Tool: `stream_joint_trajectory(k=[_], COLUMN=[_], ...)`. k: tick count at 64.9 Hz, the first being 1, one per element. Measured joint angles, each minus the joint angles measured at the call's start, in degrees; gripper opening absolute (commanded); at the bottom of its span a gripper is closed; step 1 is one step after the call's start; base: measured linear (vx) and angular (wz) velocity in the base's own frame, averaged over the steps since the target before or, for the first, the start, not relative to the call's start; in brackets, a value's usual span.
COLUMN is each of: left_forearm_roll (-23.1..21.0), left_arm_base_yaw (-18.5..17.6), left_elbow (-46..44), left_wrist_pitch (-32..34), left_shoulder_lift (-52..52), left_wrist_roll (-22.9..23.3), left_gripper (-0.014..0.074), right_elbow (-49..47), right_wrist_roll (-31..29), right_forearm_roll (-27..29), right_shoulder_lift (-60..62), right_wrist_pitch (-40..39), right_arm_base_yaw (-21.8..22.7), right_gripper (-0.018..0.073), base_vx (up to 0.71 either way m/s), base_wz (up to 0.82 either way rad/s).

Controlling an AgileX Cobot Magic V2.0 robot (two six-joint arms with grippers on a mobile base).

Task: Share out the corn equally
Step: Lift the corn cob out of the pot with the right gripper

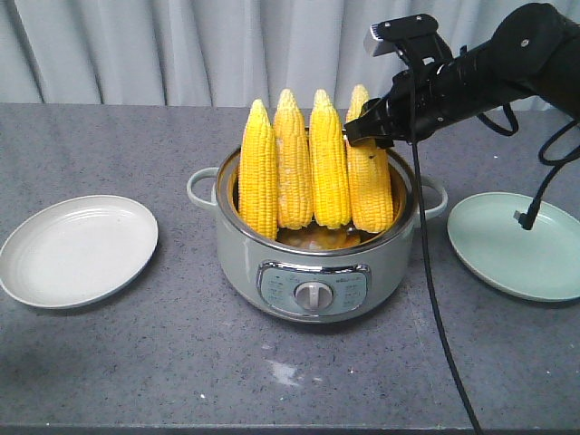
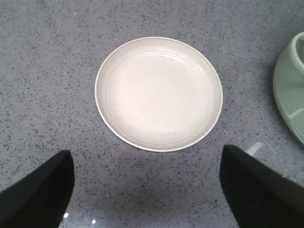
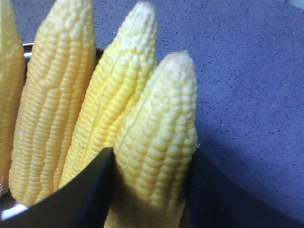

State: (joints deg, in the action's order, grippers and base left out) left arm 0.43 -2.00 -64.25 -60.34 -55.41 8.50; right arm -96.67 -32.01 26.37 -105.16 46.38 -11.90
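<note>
Several cobs of corn stand upright in a pale green electric pot (image 1: 313,263) at the table's middle. My right gripper (image 1: 367,134) reaches in from the right and is shut on the upper part of the rightmost cob (image 1: 370,186). In the right wrist view that cob (image 3: 156,142) fills the gap of the right gripper (image 3: 152,190), with a black finger pressed on each side. Three more cobs (image 3: 52,109) (image 3: 118,90) lean beside it. My left gripper (image 2: 147,190) hangs open over bare table, just short of the white plate (image 2: 159,92).
The white plate (image 1: 77,249) lies left of the pot and a pale green plate (image 1: 521,245) lies right of it; neither has anything on it. A black cable (image 1: 430,272) hangs from the right arm past the pot's right handle. The pot's rim (image 2: 289,90) shows at the left wrist view's right edge.
</note>
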Motion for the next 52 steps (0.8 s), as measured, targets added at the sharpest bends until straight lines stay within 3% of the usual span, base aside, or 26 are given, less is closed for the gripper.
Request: stream_joint_trajectory(k=[32,52], left_forearm_roll=[0.00,0.00], left_arm_base_yaw=[0.00,0.00], left_elbow=[0.00,0.00], left_wrist_pitch=[0.00,0.00], left_shoulder_lift=[0.00,0.00], left_wrist_roll=[0.00,0.00], left_gripper=[0.0587,0.0587], right_elbow=[-0.29,-0.29], right_wrist_roll=[6.26,19.28], right_forearm_roll=[-3.03,-19.74], right_shoulder_lift=[14.59,18.80], right_wrist_pitch=[1.12,8.08], right_arm_base_yaw=[0.06,1.57], right_gripper=[0.0127,0.0135], base_vx=[0.00,0.00], base_wz=[0.00,0.00])
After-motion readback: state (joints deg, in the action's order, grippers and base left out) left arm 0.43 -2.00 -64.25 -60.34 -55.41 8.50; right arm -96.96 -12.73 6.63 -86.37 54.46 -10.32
